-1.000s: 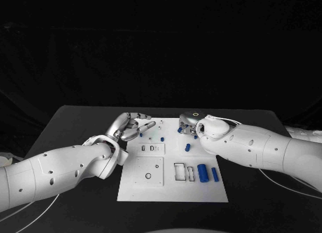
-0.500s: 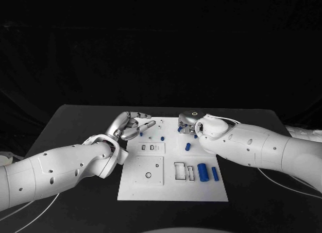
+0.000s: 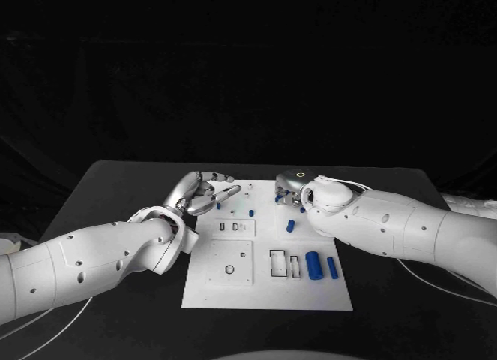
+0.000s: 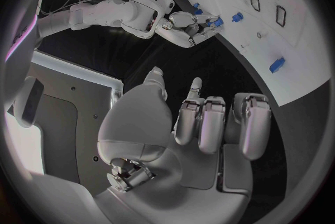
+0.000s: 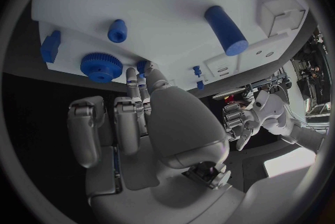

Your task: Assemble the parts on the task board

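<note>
spreading across the middle of the black surface (image 3: 118, 187), the white task board (image 3: 264, 296) is the biggest thing here, a flat rigid plate with cut-out slots and small holes. it looks stiff and light, and my guess is it could slide if pushed from the side, so any pressing should go straight down.

next down in size are the two arms. the left hand (image 3: 205, 193) hangs over the board's far left corner with its fingers apart and nothing between them; the left wrist view shows the same loose, uncurled fingers (image 4: 209, 123) well clear of the plate. the right hand (image 3: 289, 191) sits at the far edge of the board, right of the left hand, fingers bent down toward a small blue piece (image 4: 218, 22). whether it pinches that piece or only touches it, i cannot tell.

the parts come last. a thick blue cylinder (image 3: 312, 265) lies near the board's right side, with a thinner blue peg (image 3: 331, 269) just beside it. in the right wrist view a blue gear (image 5: 101, 66) sits near the board's edge, with a short blue stub (image 5: 117, 30) near it. all look like hard, smooth plastic, light and probably slippery. the cylinder is likely best taken across its middle, from the sides, so that it cannot roll away; the gear by its toothed rim, where fingers find some bite.
</note>
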{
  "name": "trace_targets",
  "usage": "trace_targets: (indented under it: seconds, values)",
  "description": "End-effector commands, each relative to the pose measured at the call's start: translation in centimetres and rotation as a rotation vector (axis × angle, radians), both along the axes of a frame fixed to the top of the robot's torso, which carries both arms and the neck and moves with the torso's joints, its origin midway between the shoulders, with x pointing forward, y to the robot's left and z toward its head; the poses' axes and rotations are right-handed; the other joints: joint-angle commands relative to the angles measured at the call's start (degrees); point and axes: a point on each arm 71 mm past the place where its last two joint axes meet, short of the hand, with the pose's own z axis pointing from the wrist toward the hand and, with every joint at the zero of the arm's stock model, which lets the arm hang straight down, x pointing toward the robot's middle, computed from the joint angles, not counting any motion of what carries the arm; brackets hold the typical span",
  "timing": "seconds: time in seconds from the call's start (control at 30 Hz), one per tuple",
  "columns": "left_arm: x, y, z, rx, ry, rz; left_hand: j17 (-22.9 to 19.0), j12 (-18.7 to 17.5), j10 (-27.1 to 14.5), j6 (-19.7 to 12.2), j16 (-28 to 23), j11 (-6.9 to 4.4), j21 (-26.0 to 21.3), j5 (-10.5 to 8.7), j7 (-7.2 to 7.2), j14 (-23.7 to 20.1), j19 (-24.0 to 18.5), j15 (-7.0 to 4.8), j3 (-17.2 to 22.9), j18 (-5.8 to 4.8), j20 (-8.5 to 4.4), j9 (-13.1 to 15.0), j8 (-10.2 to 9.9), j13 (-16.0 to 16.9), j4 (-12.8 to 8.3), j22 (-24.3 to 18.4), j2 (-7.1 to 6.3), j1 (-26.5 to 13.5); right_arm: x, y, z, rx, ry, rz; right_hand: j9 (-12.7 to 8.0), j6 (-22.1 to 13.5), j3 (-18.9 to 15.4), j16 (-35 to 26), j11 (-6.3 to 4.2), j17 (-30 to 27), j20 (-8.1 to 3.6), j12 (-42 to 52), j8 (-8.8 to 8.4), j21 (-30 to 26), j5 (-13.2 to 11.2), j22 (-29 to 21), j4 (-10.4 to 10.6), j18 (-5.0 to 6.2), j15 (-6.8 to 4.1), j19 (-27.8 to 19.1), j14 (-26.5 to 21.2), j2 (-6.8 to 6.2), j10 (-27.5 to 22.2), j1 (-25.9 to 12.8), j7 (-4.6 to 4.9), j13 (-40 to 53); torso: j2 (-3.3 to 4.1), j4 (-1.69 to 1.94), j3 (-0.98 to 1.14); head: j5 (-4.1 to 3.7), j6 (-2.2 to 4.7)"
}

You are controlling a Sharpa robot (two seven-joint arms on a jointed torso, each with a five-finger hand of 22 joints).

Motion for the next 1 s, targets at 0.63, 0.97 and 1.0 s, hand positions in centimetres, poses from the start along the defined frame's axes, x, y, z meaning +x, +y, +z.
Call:
trace_targets:
  seconds: [0.63,0.97,1.0]
  values:
    - [0.0,-0.1,0.2,-0.002,-0.013,-0.007,15.1,0.1,6.0,0.3,0.1,-0.21,0.1,-0.13,0.08,6.1,5.9,-0.12,-0.3,-0.42,0.39,-0.1,-0.3,15.1,-0.1,15.1,0.61,0.6,-0.3,0.1,-0.1,-0.010,-0.005,0.018,0.9,5.1,2.7,0.2,-1.71,15.1,-1.79,-0.4,1.71,0.3,-0.4,15.1,0.1,-0.40,-1.80,6.0,6.1,1.32,4.6,2.6,-1.54,0.0,0.01,0.02,0.00,-0.21,-0.24]
    - [0.0,0.2,0.4,-0.002,-0.016,-0.001,15.1,0.1,6.0,0.3,0.1,-0.21,0.1,-0.13,0.08,6.1,5.9,-0.13,-0.3,-0.42,0.39,-0.1,-0.4,15.1,-0.1,15.1,0.71,0.6,-1.0,-0.6,1.0,0.112,-0.091,0.036,1.0,5.7,2.8,0.2,-1.74,15.1,-1.99,-0.7,1.86,0.3,-0.4,15.1,0.2,-0.40,-1.93,6.0,6.1,1.10,5.1,2.8,-1.56,0.0,0.24,-0.06,0.01,0.43,-0.44]
    - [0.1,0.2,0.5,-0.003,-0.018,0.000,15.1,0.1,6.0,0.3,0.1,-0.21,0.1,-0.13,0.08,6.1,5.9,-0.13,-0.3,-0.42,0.39,-0.1,-0.4,15.1,-0.1,15.1,0.71,0.6,-1.1,-0.6,1.2,0.125,-0.102,0.039,1.0,5.8,2.9,0.2,-1.73,15.1,-2.01,-0.7,1.88,0.3,-0.4,15.1,0.2,-0.40,-1.93,6.0,6.1,1.08,5.1,2.8,-1.56,0.0,0.28,-0.07,0.00,0.46,-0.40]
